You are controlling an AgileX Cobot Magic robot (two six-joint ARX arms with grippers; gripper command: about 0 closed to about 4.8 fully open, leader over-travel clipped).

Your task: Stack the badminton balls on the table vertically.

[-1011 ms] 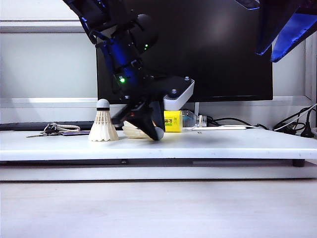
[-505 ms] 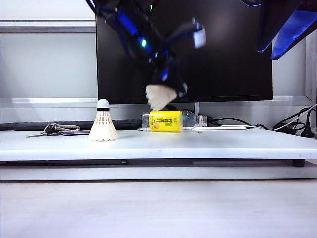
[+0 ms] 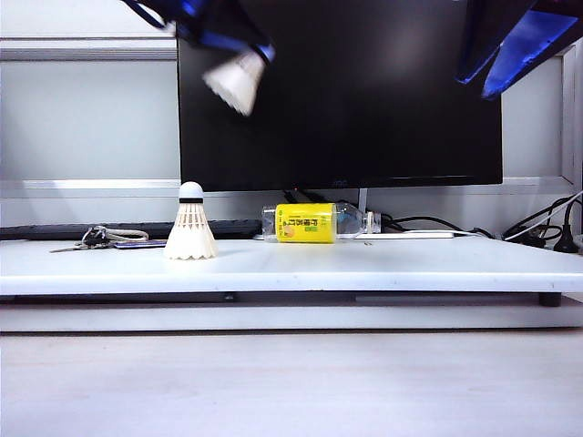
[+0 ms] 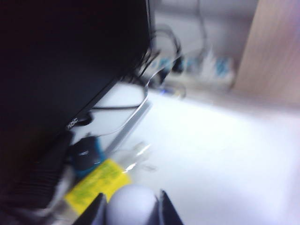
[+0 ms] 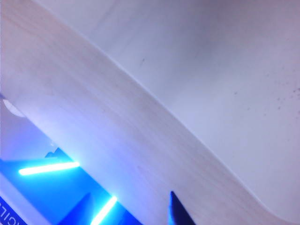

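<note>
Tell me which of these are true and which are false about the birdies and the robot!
1. One badminton ball stands upright on the table. True.
2. The left gripper holds the other badminton ball high in the air. True.
3. The bottle with the yellow label is standing up. False: it lies on its side near the monitor.
4. The two badminton balls are already stacked. False: they are apart, one on the table and one lifted.
5. The right gripper is holding a badminton ball. False: nothing shows between its fingers.
</note>
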